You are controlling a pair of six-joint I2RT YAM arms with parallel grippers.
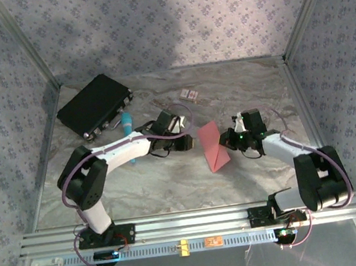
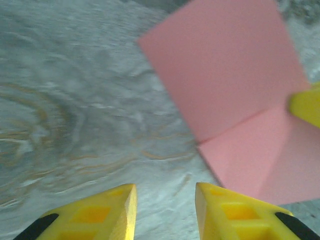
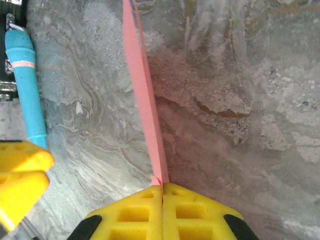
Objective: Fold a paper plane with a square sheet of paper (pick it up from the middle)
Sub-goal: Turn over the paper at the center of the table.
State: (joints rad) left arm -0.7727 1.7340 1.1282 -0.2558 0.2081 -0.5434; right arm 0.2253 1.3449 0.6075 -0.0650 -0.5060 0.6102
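Status: mid-fold, not a plane yet. The thin salmon-pink square sheet of paper (image 1: 213,147) sits mid-table between the two arms. The left wrist view shows one crease across it, with two panels meeting at an angle.

The right gripper (image 3: 162,186) is clenched on the paper's edge. Seen edge-on, both layers run straight into the closed yellow jaws, so the sheet is doubled over there and lifted off the marbled grey table (image 1: 171,185) on that side. Can't tell if its far edge rests on the table.

The left gripper (image 2: 165,197) is released: jaws apart, nothing between them, bare table below, paper just ahead to its right. The teal marker pen (image 3: 22,90) and flat black case (image 1: 93,104) lie off to the left, not in play.

My read: first fold is made and held, no nose or wings.

Likely next: left claw takes a free corner or edge, with the right pinning the crease. That calls for a shallow approach, since thin paper is easier to shove than to pick up. Risk: the pull skews the crease or tugs the sheet out of the right grip.
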